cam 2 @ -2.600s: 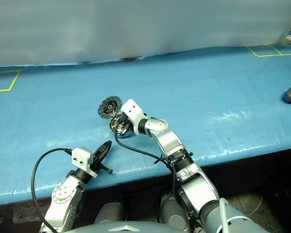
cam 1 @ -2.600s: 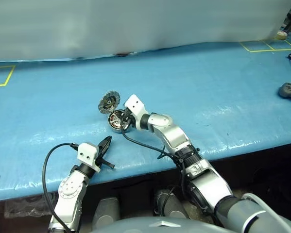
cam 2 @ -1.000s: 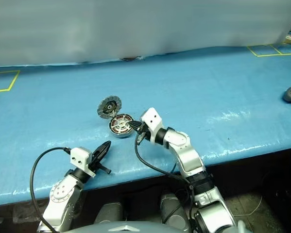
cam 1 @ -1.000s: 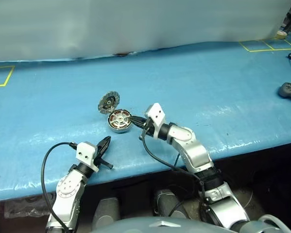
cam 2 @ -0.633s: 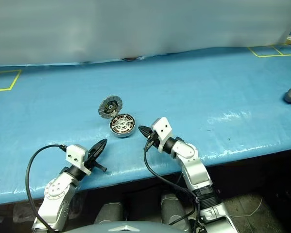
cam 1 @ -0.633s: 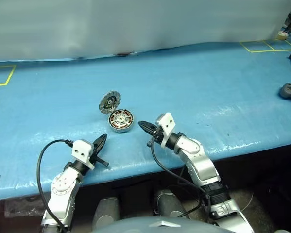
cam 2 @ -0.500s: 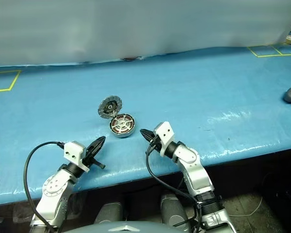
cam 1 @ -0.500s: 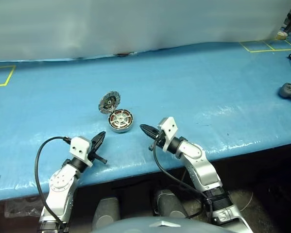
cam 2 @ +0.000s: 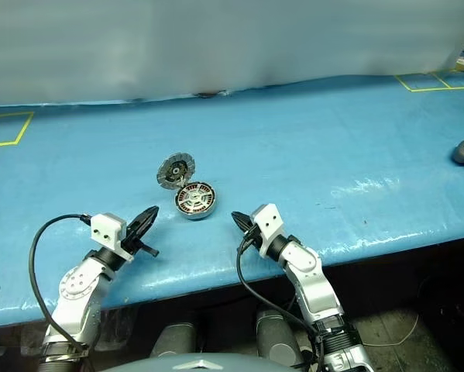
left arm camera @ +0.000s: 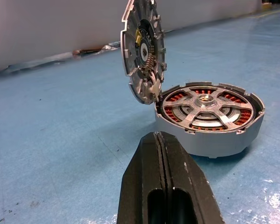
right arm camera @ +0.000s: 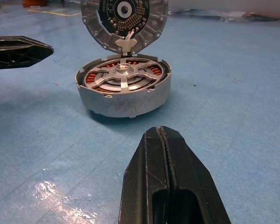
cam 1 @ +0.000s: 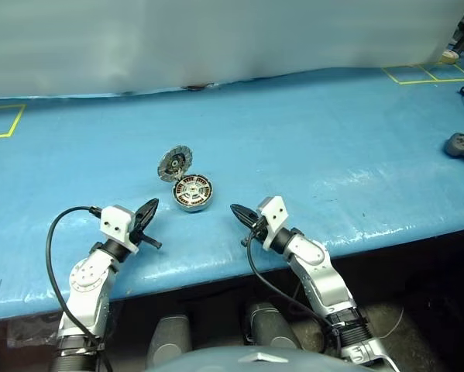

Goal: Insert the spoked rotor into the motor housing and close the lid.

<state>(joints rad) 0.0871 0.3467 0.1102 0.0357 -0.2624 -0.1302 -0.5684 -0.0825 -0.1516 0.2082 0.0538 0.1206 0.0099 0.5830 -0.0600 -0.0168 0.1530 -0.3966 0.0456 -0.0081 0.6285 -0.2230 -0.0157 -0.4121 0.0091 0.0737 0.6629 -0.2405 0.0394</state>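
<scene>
Blue table cover; grey controller far right; yellow tape squares.

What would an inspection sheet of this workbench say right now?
Surface: blue plastic-covered table, yellow tape squares near the far corners.
Job's things: round silver-grey motor housing with the spoked rotor seated over copper windings; its hinged round silver lid stands open.
Clutter: grey handheld controller at the right edge.
Grippers: left gripper and right gripper both shut, empty, apart from the housing, one on each side.
Cables: black cable loops at each wrist.
Surroundings: pale wall behind.
</scene>
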